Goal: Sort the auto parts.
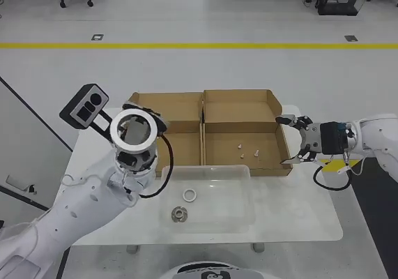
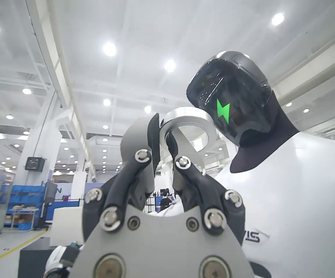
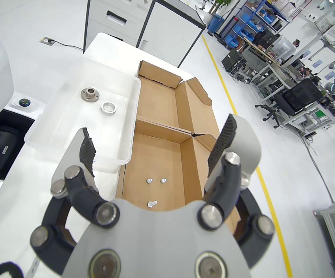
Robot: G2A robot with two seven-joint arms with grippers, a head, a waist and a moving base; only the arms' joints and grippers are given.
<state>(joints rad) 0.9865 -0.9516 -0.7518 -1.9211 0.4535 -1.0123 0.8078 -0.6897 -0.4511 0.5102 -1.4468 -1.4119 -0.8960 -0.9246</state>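
small parts [image 3: 149,180], right box [image 1: 240,111]: tiny, perhaps bolts | left box [image 1: 178,111]: partly behind left arm [image 1: 101,188]

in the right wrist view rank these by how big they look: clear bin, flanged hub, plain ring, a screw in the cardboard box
1. clear bin, by far the largest.
2. flanged hub, slightly wider than the ring beside it.
3. plain ring.
4. screw, the smallest, even though it lies nearer the camera.
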